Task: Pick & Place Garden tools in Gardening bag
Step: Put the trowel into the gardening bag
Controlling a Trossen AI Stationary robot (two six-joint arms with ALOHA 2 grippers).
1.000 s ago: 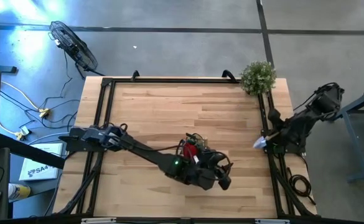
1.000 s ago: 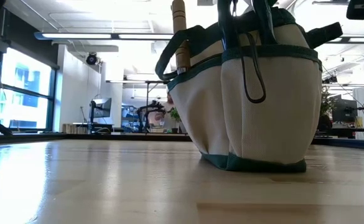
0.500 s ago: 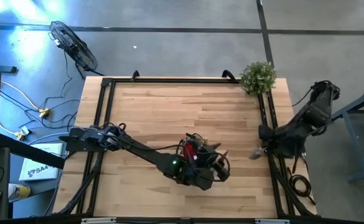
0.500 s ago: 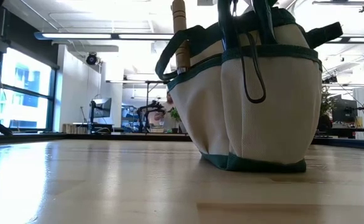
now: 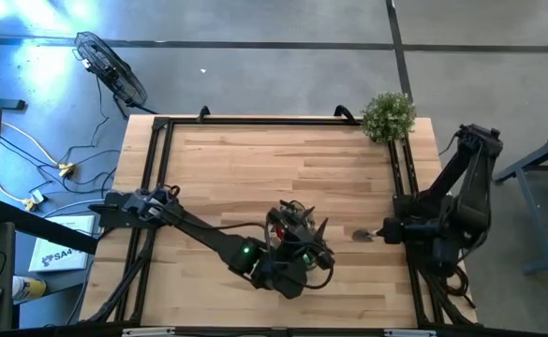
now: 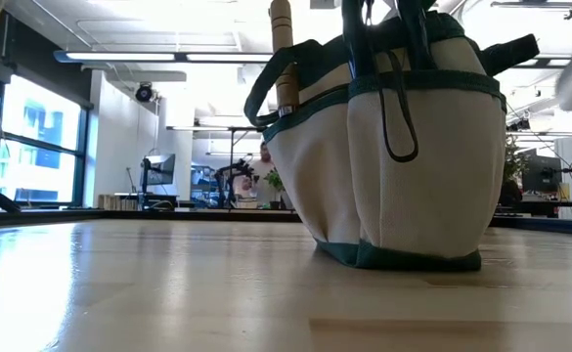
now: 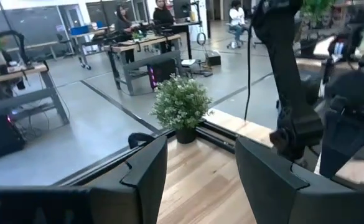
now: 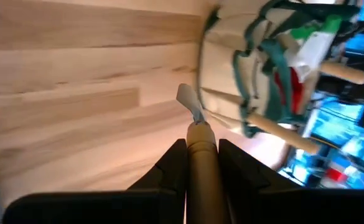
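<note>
The gardening bag (image 6: 403,147) stands on its base near the table's middle front, tan with green trim. A wooden handle (image 6: 283,54) sticks up from a side pocket, and more tools show in it in the right wrist view (image 8: 294,68). My left gripper (image 7: 200,180) hovers open and empty over the bag (image 5: 292,220), pointing level toward the far right corner. My right gripper (image 5: 378,232) is at the table's right side, shut on a trowel (image 5: 361,235) with a pale wooden handle and a metal blade (image 8: 188,99). My right gripper pinches the trowel's wooden handle (image 8: 200,163) between its two fingers, which lie along the handle. They slant down from the table's right side. The metal blade sticks out beyond the fingertips toward the bag. The trowel is lifted clear of the table.
A bushy green plant (image 5: 388,115) stands at the far right corner. Black frame rails (image 5: 156,159) run along the table's edges. Bare wood lies left of and beyond the bag. People and workbenches show in the room beyond.
My right gripper has swung in from the table's right edge toward the bag, rolling and carrying the trowel over the table. My left gripper has risen above the bag, drawn a little toward the table's left, and rolled.
</note>
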